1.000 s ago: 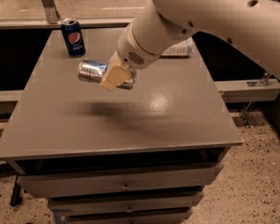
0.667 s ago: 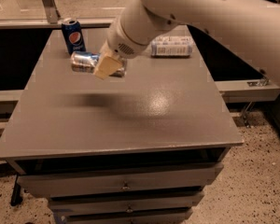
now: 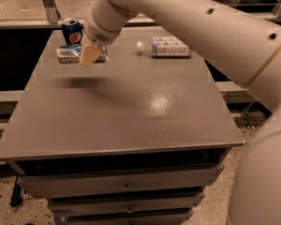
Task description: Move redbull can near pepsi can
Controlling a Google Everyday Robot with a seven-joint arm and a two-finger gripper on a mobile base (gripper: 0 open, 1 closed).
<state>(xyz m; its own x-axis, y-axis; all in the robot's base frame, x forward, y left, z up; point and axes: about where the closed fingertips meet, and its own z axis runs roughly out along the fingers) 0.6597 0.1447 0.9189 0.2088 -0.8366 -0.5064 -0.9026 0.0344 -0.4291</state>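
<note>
The pepsi can (image 3: 72, 31) stands upright at the far left corner of the grey table (image 3: 126, 111). The redbull can (image 3: 69, 54), silver with blue patches, lies sideways in my gripper (image 3: 91, 55), held a little above the table just in front of the pepsi can. My gripper is shut around the can a little right of its middle, and its tan fingers (image 3: 89, 56) hide that part. My white arm reaches in from the right.
A clear plastic bottle (image 3: 166, 46) with a white cap lies on its side at the far right of the table. Drawers sit below the table's front edge. A railing runs behind the table.
My gripper has carried the redbull can to the left and farther back, from the table's middle left to just in front of the pepsi can.
</note>
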